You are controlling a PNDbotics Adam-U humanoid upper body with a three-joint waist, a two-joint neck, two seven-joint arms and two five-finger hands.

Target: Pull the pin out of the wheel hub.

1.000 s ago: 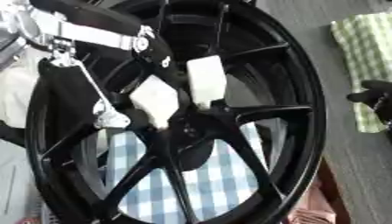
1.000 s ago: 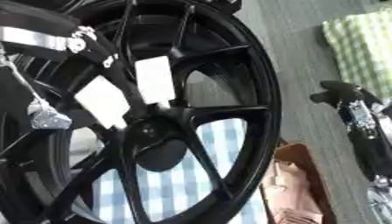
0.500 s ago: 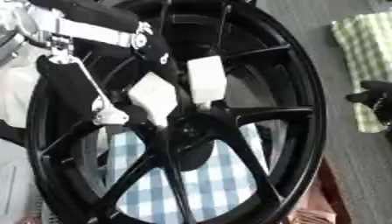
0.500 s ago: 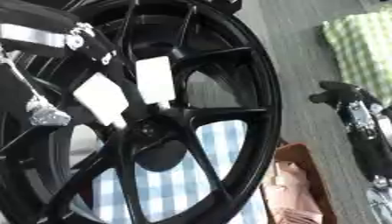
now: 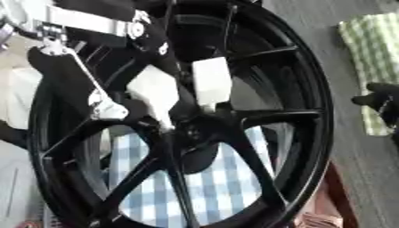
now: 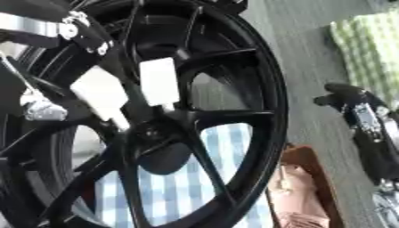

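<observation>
A large black spoked wheel [image 5: 308,111] stands tilted and fills most of both views. Its hub [image 5: 191,131] sits where the spokes meet, near the middle. My left hand [image 5: 156,91], black and silver, comes in from the upper left, and its black fingers hold a white-headed pin that is coming out of the hub. I can make out the pin: its narrow white tip shows just above the hub. My right hand [image 6: 362,118] hangs at the right, apart from the wheel and holding nothing that I can see.
A blue and white checked cloth [image 5: 226,187] shows through the spokes beneath the wheel. A green checked cloth [image 6: 366,53] lies at the upper right. A brown tray [image 6: 300,156] with something pink in it sits by the rim at the lower right.
</observation>
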